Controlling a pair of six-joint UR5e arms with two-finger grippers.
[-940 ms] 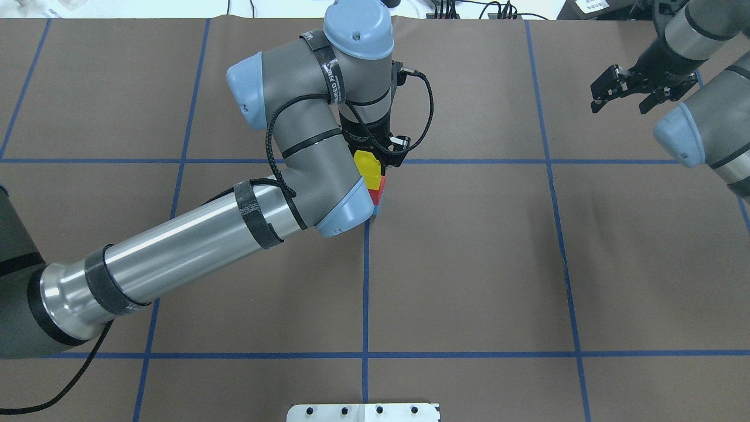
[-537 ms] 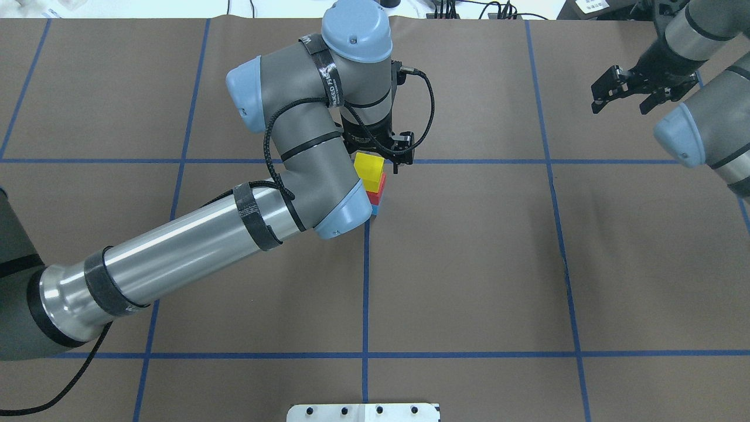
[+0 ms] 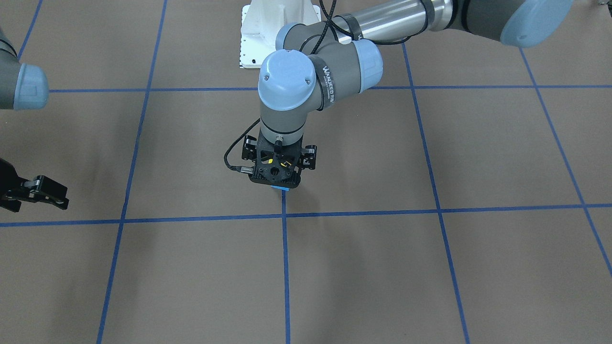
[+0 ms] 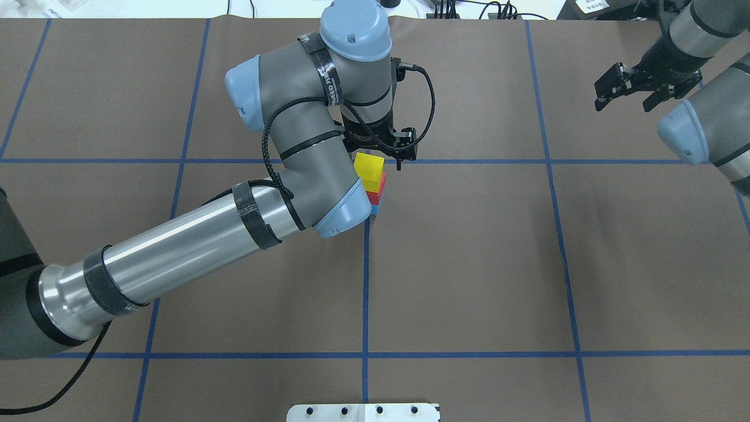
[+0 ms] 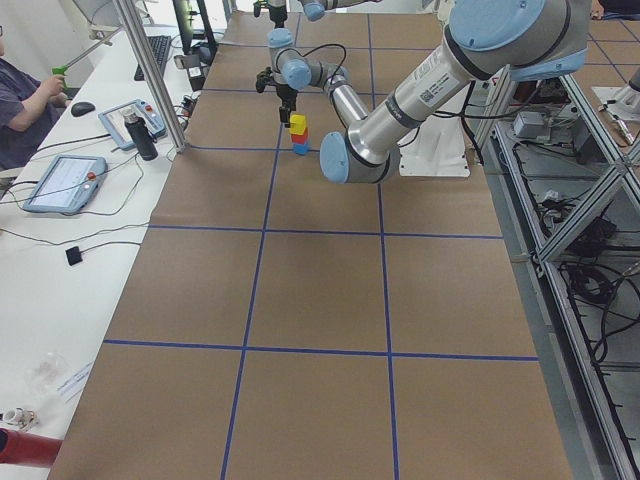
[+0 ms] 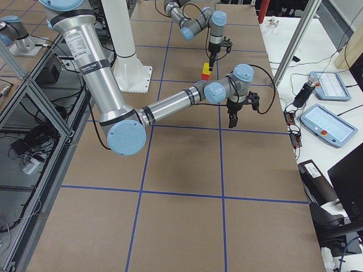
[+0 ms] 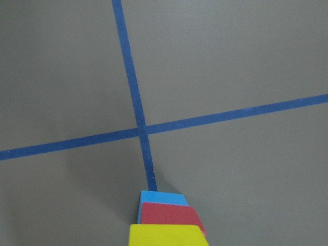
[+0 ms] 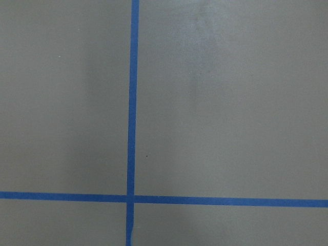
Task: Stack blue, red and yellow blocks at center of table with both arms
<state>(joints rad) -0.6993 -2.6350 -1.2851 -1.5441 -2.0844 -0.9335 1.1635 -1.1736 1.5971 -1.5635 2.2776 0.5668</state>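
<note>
**Overhead exterior:** The three blocks are seen stacked near the centre of the table (image 4: 469, 264), just beside a tape crossing. The yellow block (image 4: 369, 166) is on top, the red block (image 4: 378, 189) under it, and the blue block (image 4: 375, 209) at the bottom. The left gripper (image 4: 387, 151) is held just above the stack with its jaws spread and nothing between them. The right gripper (image 4: 623, 101) is held well apart at the far right corner, its jaws wide and empty.

**Exterior front-facing:** The stack is almost wholly hidden under the left gripper, and only a sliver of blue and bits of yellow are shown. The finger linkages are seen splayed to either side.

**Exterior left and exterior right:** The tower is seen upright with its colours in order. No lean can be made out at this size.

**Left wrist-mounted:** The stack is viewed from above at the bottom edge. Matte, flat-faced, sharp-edged blocks are shown.

**Right wrist-mounted:** Only brown table cover and blue tape are shown.

The blocks are judged light and rigid, with surfaces that are not slippery. Each would best be taken by two opposite side faces. The tower is judged easy to topple, so a straight upward withdrawal is called for. The stacking is judged complete.
</note>
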